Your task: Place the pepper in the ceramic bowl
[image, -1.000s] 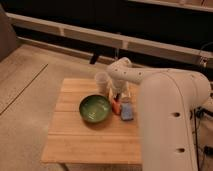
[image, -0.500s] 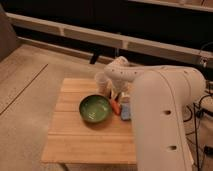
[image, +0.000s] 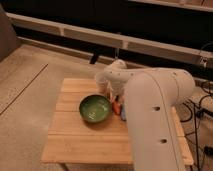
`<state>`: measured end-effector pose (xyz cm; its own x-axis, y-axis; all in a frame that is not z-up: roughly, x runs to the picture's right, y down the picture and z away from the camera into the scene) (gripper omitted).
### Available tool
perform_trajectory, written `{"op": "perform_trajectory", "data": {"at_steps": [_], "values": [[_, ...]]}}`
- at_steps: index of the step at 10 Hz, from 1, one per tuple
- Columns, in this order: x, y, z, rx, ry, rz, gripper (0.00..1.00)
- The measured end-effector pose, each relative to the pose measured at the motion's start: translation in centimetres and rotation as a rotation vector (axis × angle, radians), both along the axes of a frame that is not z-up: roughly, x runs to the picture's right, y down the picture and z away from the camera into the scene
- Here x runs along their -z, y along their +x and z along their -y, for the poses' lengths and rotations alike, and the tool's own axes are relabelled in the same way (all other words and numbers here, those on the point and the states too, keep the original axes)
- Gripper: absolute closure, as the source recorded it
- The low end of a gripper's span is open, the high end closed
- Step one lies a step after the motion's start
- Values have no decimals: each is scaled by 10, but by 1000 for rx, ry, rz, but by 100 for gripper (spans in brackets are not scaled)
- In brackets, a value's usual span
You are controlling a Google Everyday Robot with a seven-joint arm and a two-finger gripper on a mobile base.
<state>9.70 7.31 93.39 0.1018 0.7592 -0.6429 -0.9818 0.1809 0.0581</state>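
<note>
Hanging low over pepper [image: 116,107], claw [image: 115,98] (grip: cannot tell); ceramic bowl [image: 82,106] just beside claw, so best lift clear over rim.

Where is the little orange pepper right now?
In the camera view the pepper is just outside the ceramic bowl, on its picture-right side, directly below the gripper and over the wooden table.

Bulky white arm [image: 152,120], 2 dark holes [image: 156,107] (gripper [image: 115,96] at far tip)
</note>
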Motion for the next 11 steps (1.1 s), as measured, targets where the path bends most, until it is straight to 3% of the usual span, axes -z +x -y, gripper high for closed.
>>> {"op": "perform_trajectory", "data": {"at_steps": [5, 11], "values": [[-16, -13, 2, -11, -8, 36, 35], [-22, -29, -11, -41, -52, 63, 36]]}}
